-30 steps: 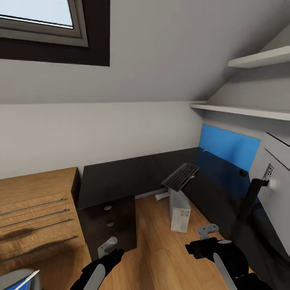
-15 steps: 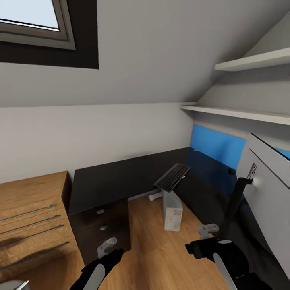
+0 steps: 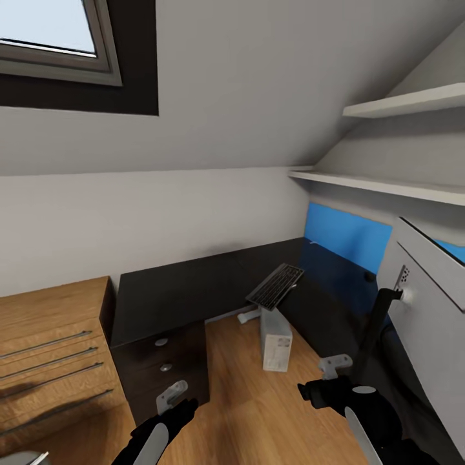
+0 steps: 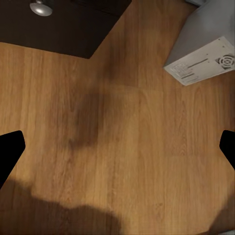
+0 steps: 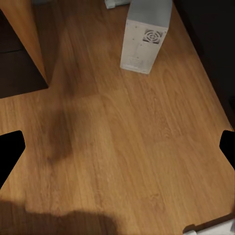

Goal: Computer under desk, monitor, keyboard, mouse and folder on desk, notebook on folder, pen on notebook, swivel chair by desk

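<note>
The long L-shaped glossy black bench [image 3: 194, 284] with its blue upright back panel [image 3: 345, 242] runs along the grey walls. On its right stretch stands the wide monitor [image 3: 426, 310], light grey back toward the camera, on a curved black stand. The slim silver-framed black-keyed keyboard [image 3: 276, 286] lies tilted over the bench's inner edge, above the small grey-white computer tower [image 3: 276, 339] (label on its side), upright on the light wood floor [image 3: 258, 407]. The left gripper [image 3: 173, 395] and right gripper [image 3: 334, 366] hover over the floor, both spread, holding nothing.
</note>
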Robot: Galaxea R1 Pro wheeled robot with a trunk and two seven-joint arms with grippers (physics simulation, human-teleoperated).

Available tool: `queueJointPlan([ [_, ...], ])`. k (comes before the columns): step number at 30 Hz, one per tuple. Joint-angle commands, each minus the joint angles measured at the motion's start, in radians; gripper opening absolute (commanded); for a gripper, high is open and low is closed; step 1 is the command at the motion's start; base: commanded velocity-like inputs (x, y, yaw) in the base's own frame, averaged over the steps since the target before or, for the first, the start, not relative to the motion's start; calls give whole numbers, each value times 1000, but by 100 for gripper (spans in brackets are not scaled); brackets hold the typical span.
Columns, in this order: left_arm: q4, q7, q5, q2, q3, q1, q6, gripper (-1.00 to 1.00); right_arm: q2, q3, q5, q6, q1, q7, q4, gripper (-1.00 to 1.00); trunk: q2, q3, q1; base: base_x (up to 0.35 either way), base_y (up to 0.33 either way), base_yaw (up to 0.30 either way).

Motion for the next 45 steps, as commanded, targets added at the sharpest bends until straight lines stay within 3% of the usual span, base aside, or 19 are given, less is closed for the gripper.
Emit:
queueJointPlan([
  [1, -2, 8, 9, 0, -2, -1, 2, 100, -1, 1, -8, 4, -1, -7, -1, 100, 6, 2, -4, 0, 0, 0],
  [3, -2, 8, 10, 0, -2, -1, 2, 100, -1, 2, -7, 4, -1, -7, -1, 100, 20, 8, -11, 0, 0, 0],
  [45, -1, -4, 9, 9, -3, 2, 0, 100, 7, -17, 0, -17, -15, -3, 9, 100, 20, 8, -11, 0, 0, 0],
])
